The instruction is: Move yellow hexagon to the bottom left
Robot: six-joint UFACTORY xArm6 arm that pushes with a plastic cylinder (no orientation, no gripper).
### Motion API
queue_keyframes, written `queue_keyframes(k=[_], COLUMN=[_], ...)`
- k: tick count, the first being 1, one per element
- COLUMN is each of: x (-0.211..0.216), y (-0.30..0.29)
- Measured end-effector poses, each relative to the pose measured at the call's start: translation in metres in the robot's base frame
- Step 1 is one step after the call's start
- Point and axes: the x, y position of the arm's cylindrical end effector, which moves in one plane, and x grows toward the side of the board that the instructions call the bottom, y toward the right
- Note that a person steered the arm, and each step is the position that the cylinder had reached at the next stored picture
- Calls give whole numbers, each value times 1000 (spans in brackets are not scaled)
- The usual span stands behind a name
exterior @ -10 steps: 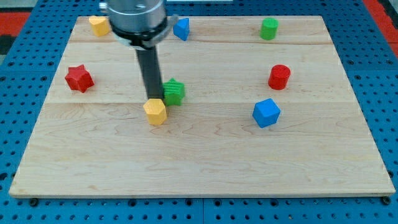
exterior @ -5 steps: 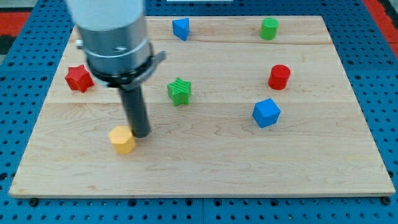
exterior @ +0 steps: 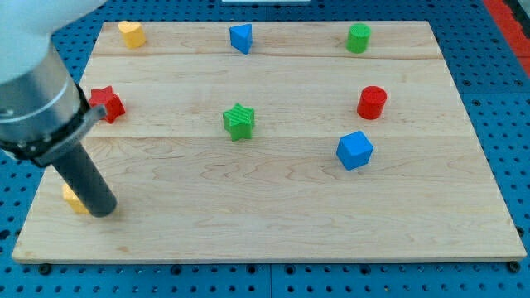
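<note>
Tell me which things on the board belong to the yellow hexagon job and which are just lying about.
Job: yellow hexagon, near the bottom left, mostly hidden behind the rod; my tip, touching its right side.

Lying about: red star, green star, blue cube, red cylinder, green cylinder, blue block, second yellow block.

Hexagon (exterior: 73, 199) at board's (exterior: 273, 223) bottom left — beside my tip (exterior: 103, 212)

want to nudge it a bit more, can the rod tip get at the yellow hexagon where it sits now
Probably yes: my tip sits right against the yellow hexagon, on its right in the view, nothing between them. The rod hides most of the block near the board's bottom-left corner.
</note>
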Motion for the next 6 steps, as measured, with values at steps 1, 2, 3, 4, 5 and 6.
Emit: queue_keyframes(k=[1, 2, 3, 4, 5, 6], x=[-7, -79, -133, -141, -145, -150], y=[17, 38, 55, 95, 100, 146])
